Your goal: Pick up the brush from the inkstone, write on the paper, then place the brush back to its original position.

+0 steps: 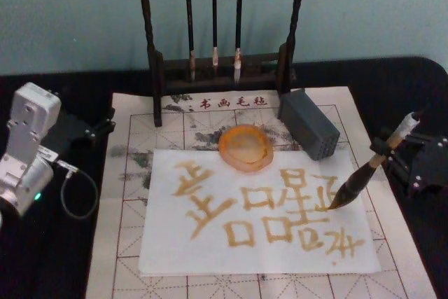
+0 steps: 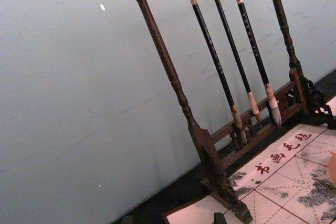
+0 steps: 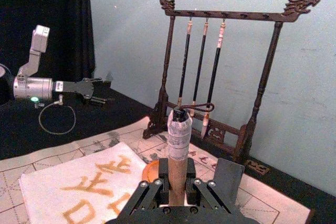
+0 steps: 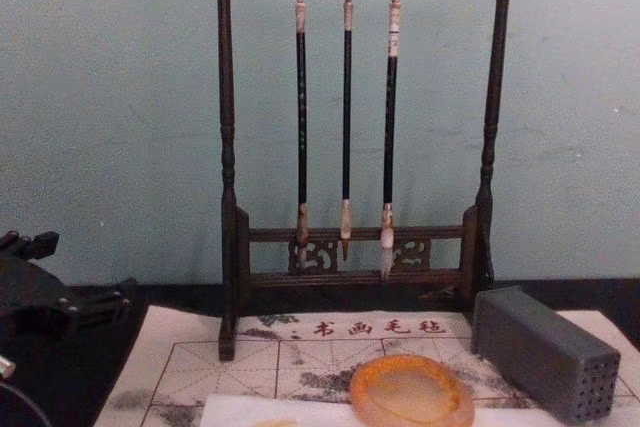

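My right gripper point(image 1: 383, 150) is shut on the tan handle of the brush point(image 1: 357, 185) at the right side of the table. The brush slants down to the left, and its dark bristles touch the right part of the paper point(image 1: 210, 257) beside golden-brown characters. The right wrist view looks down the handle of the brush point(image 3: 177, 145), with its whitish end cap, clamped in the gripper point(image 3: 176, 183). The empty orange inkstone point(image 1: 245, 148) sits at the paper's far edge. My left gripper point(image 1: 103, 122) rests open at the far left, off the mat.
A dark wooden stand point(image 1: 220, 68) with three thin hanging brushes point(image 4: 346, 127) runs along the back. A grey block with holes point(image 1: 309, 125) lies right of the inkstone. A gridded felt mat point(image 1: 133, 194) lies under the paper. A cable loop point(image 1: 77, 190) hangs by the left arm.
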You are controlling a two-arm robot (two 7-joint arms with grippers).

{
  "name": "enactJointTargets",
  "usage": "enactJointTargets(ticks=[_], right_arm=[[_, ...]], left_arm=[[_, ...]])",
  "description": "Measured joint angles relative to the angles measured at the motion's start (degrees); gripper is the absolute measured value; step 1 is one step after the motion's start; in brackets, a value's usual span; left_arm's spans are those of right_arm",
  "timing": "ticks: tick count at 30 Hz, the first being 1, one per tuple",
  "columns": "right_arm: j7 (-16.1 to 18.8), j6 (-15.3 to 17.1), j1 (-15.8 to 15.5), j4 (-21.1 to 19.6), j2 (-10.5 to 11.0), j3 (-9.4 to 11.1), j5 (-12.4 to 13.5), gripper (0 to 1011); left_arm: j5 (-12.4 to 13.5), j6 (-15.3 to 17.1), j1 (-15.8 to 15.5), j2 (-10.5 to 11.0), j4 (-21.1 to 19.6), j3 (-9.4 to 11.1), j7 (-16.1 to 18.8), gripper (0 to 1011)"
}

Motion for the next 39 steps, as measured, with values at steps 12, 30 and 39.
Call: enactJointTargets(ticks=[12,30,39], right_arm=[[-0.59,-0.22,-1.51,-0.54,0.10,1.71,-0.38,195],[-0.94,-0.55,-3.58,-1.84,0.13,4.55,-1.00,197],[-0.03,-0.90,-4.15,-3.41,-0.10,5.78,0.72,197]], left_arm=[[0.00,0.00,0.00,0.00,0.00,0.00,0.00,1001],[0.00,0.00,0.00,0.00,0.00,0.00,0.00,1001],[0.00,0.00,0.00,0.00,0.00,0.00,0.00,1001]])
